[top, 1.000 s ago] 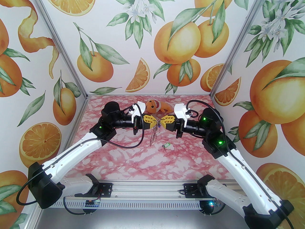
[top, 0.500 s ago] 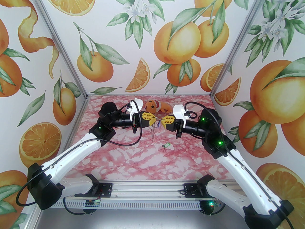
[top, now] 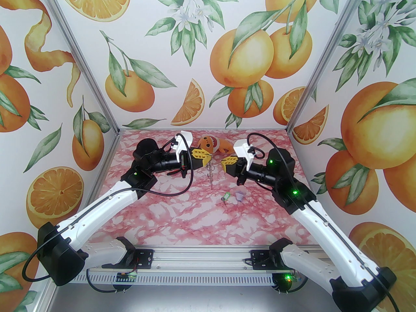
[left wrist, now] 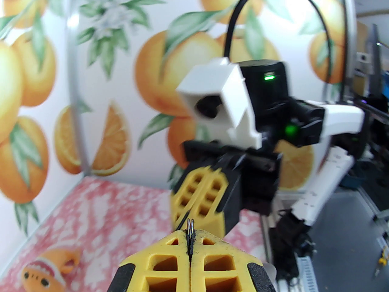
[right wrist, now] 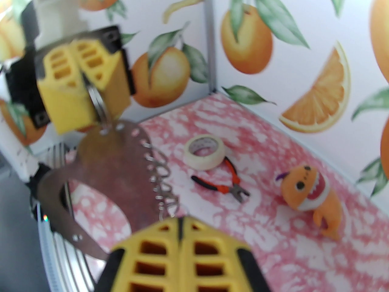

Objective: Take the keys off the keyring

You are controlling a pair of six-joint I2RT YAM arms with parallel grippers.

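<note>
Left gripper [top: 209,158] clamps the dangling keyring [top: 210,173], right gripper [top: 223,163] closed empty; green key [top: 226,196] lies freed below, blue key [top: 240,195] is still falling, so set-down seemingly comes next.

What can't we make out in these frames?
Top view: blue key too small, label unreadable.
Right wrist view: keyring blurred, lower part behind the right gripper; can't tell what its small rings carry.
Left wrist view: keyring body hidden under the left gripper; a wire tip pokes out.
</note>
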